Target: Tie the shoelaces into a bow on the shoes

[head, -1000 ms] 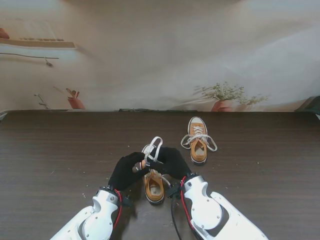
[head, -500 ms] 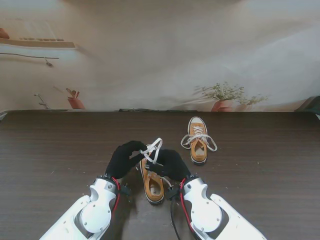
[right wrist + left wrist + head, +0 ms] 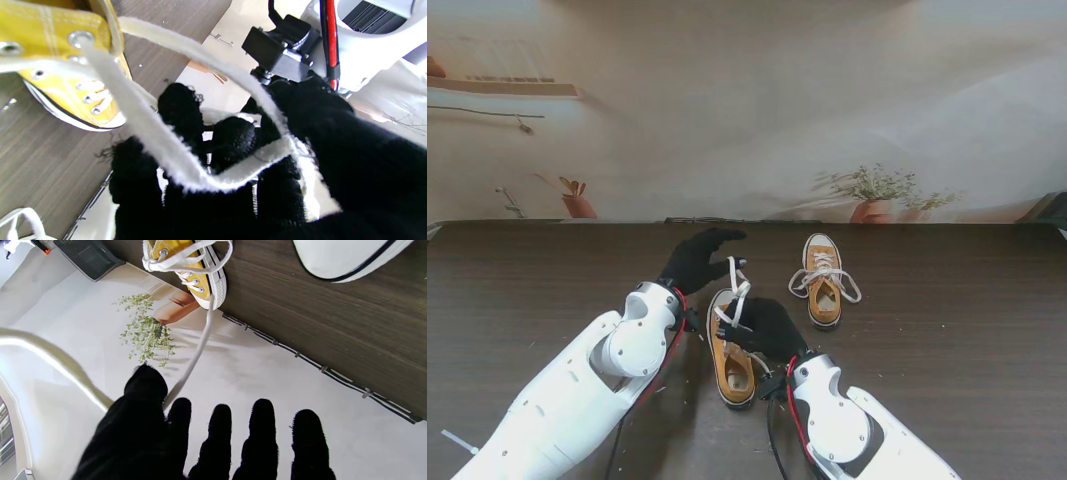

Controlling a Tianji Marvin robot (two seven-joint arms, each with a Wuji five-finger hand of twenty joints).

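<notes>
The near yellow shoe (image 3: 735,372) lies between my arms, toe pointing away from me. Its white shoelace (image 3: 735,295) rises from the eyelets. My left hand (image 3: 697,262), in a black glove, is stretched out beyond the toe. It is open, with one lace strand (image 3: 200,343) close to its thumb and index finger. My right hand (image 3: 765,328) hovers over the shoe's eyelets, with a loop of lace (image 3: 160,143) wrapped around its curled fingers (image 3: 230,140). A second yellow shoe (image 3: 824,295) sits farther off to the right, its laces tied in a bow.
The dark wooden table (image 3: 947,340) ends at a far edge with a thin cable (image 3: 320,368) running along it. Behind hangs a pale backdrop printed with potted plants (image 3: 872,195). A black cable (image 3: 772,440) trails by my right forearm.
My left hand has swung away from me and slightly to the right, past the shoe's toe, opening wider. The right hand has stayed over the shoe with its loop.
</notes>
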